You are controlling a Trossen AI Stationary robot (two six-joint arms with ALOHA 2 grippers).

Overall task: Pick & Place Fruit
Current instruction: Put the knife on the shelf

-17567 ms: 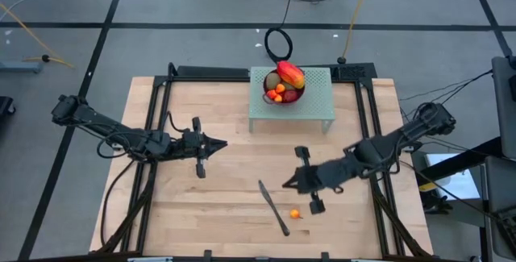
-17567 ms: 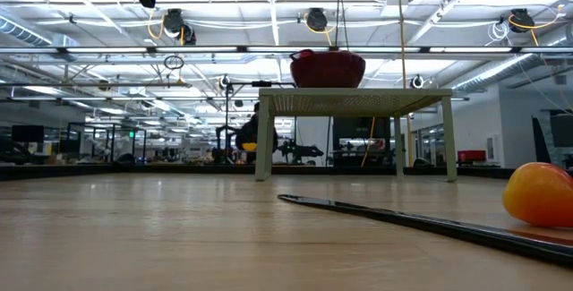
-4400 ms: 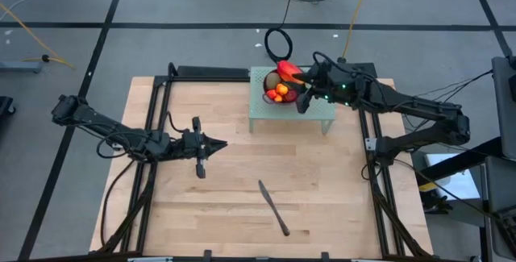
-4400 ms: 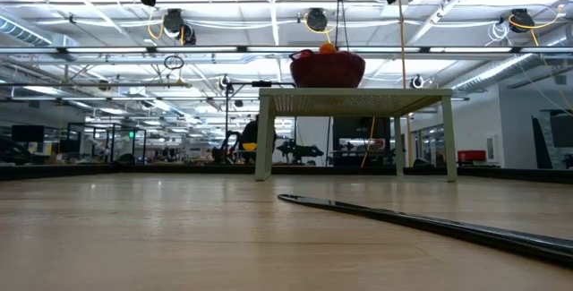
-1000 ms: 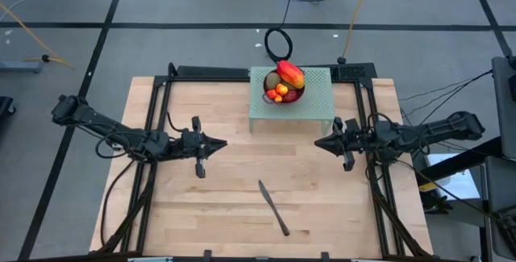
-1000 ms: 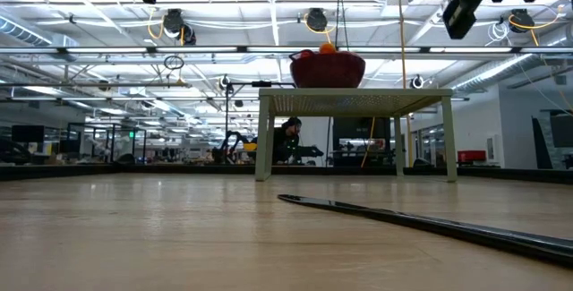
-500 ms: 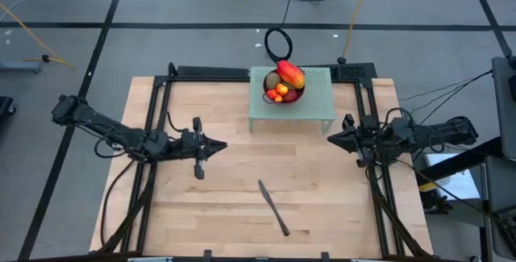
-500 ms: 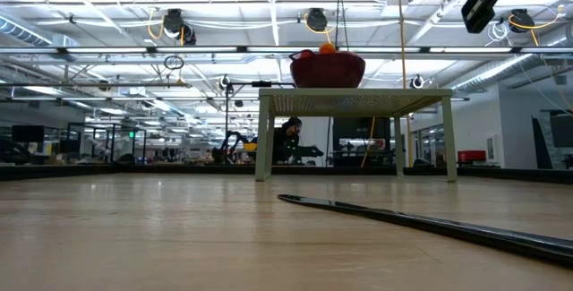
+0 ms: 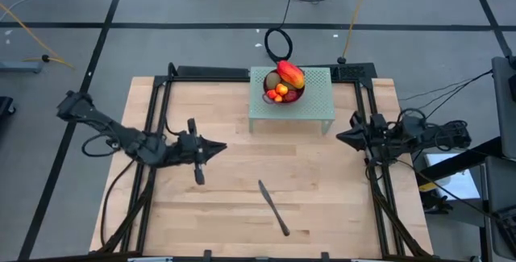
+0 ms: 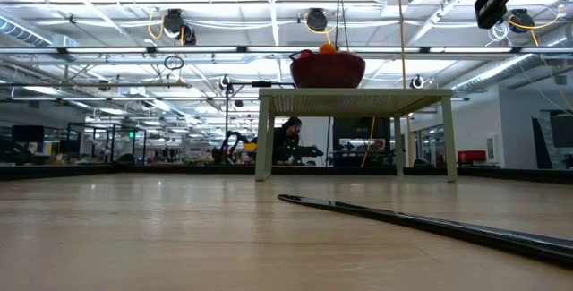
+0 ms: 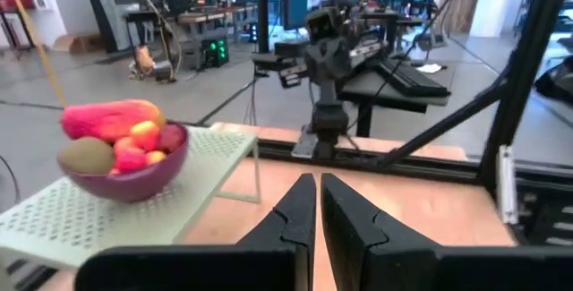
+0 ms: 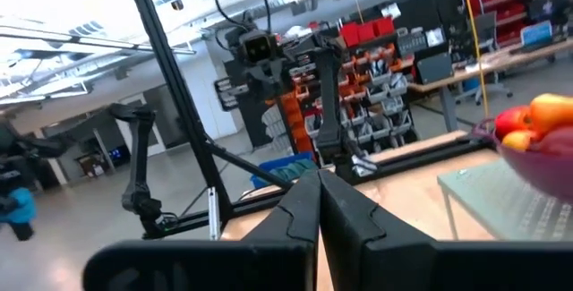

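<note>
seemingly the placing part is over: all the fruit [image 9: 283,82] in sight, an elongated red-yellow mango [image 9: 290,73], a brownish-green oval kiwi [image 11: 86,154] and small orange and red pieces, sits heaped in the purple bowl [image 11: 134,184] on the pale green perforated stand [image 9: 316,105] at the far middle of the wooden table [image 9: 242,214]. no loose fruit shows on the boards; only a long dark-handled knife [image 9: 273,207] lies near the middle, toward the near edge.

the left gripper [image 9: 218,145] hangs over the left half of the table, pointing right toward the centre, its jaws clenched on nothing, as its wrist view shows. the right gripper [image 9: 342,139] is drawn back at the right edge, just beside the stand's right near leg, pointing left, jaws likewise pressed together and empty.

judging by this, the step in hand is moving the left arm to the knife. if any fruit were yet to come, the next move would call for spreading the jaws before descending on it; otherwise the left jaws need to spread for the knife.
</note>
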